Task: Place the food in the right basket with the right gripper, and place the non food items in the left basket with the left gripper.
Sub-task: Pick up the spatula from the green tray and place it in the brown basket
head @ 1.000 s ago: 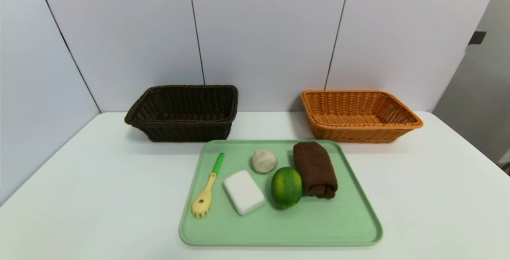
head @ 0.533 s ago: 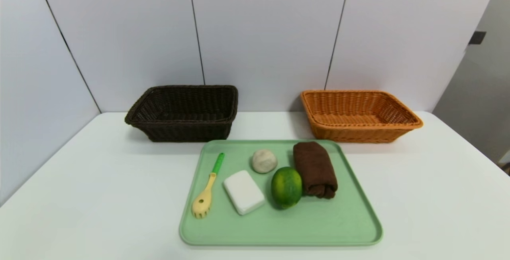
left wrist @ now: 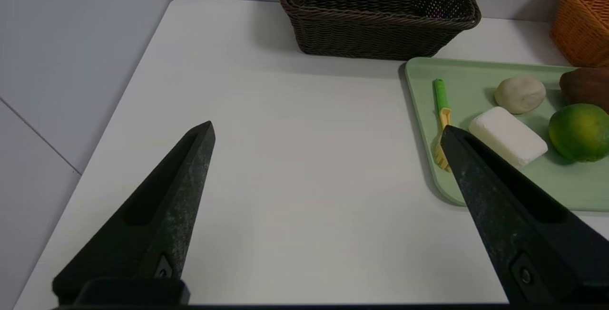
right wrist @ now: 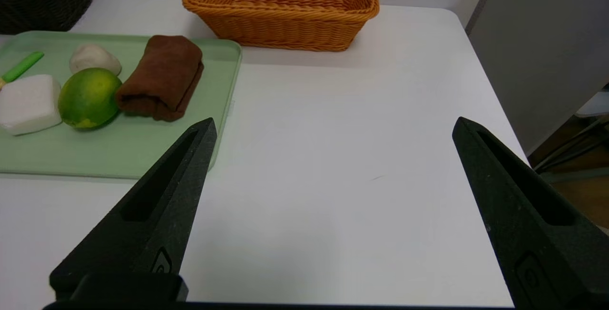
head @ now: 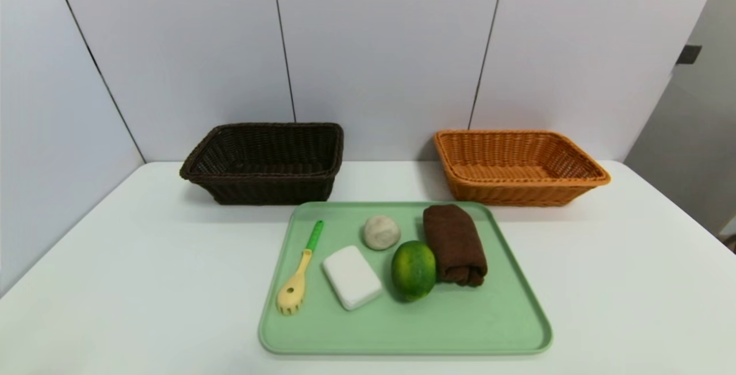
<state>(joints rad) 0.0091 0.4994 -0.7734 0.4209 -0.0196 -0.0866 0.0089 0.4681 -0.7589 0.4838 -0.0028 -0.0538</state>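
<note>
On the white, flat-topped table (head: 161, 283), a pale green rectangular tray with rounded corners (head: 460, 329) carries five things. At its left side lies a slotted spoon with a green handle and a cream-coloured head (head: 296, 283), the handle pointing toward the baskets. Beside it sits a white, soft-edged rectangular block (head: 352, 277), set at a slant. Farther back is an off-white, roundish lump (head: 382, 232), and nearer the front, right of the block, is a green, rounded fruit with yellowish patches (head: 413, 270). A folded dark brown cloth (head: 454, 244) lies just right of the fruit. Behind the tray stand a dark brown woven rectangular basket (head: 270, 190) on the left and an orange-brown woven rectangular basket (head: 517, 194) on the right. The left tool (left wrist: 327, 127) is wide open above the table, left of the tray, holding nothing; the right tool (right wrist: 335, 122), likewise wide open and without a load, is above the table's right part.
</note>
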